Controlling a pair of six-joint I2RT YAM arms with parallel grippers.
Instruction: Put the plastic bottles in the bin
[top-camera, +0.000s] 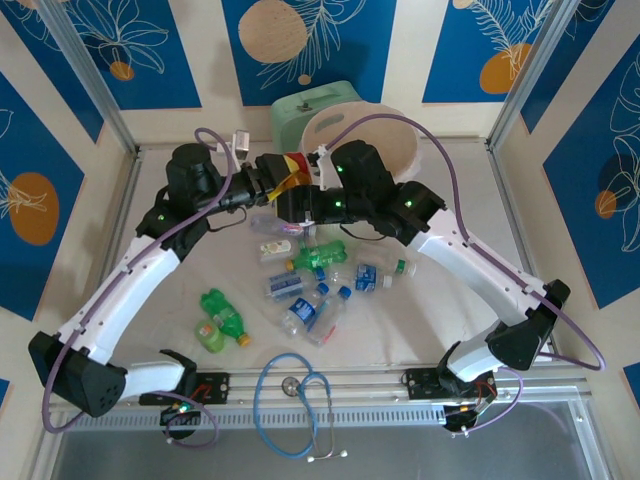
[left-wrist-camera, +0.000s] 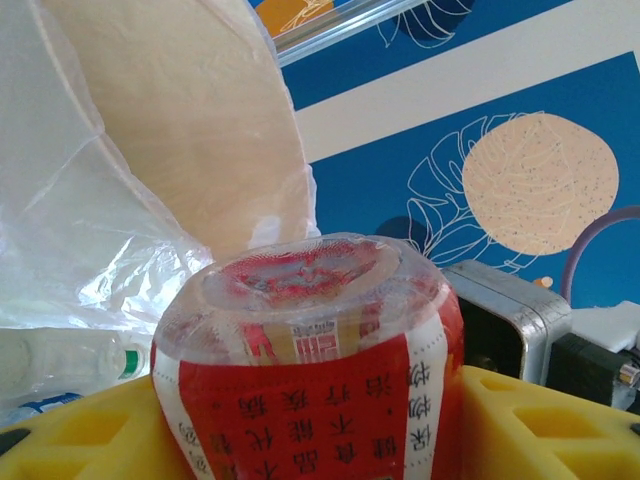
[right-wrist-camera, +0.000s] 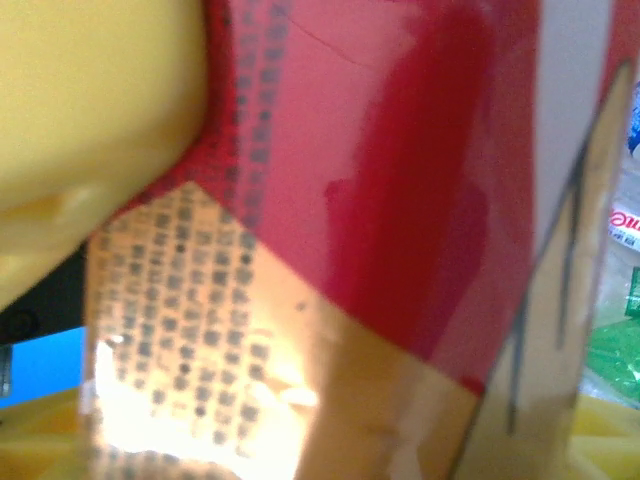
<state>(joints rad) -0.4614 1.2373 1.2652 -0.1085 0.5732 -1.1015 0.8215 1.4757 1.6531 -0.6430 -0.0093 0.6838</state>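
Red-label bottle (left-wrist-camera: 310, 390) cut off below in left wrist view, blurred in right wrist view

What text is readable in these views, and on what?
"不能代": dark print on the red bottle label, upside down in the left wrist view; the characters around it are unclear.
Small print rows on that label, right wrist view: blurred, unreadable.
Labels on the table bottles, top view: too small to read.

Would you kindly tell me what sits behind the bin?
A mint-green box sits behind the bin, toward its left; the bin covers the box's near side, so contact cannot be told.
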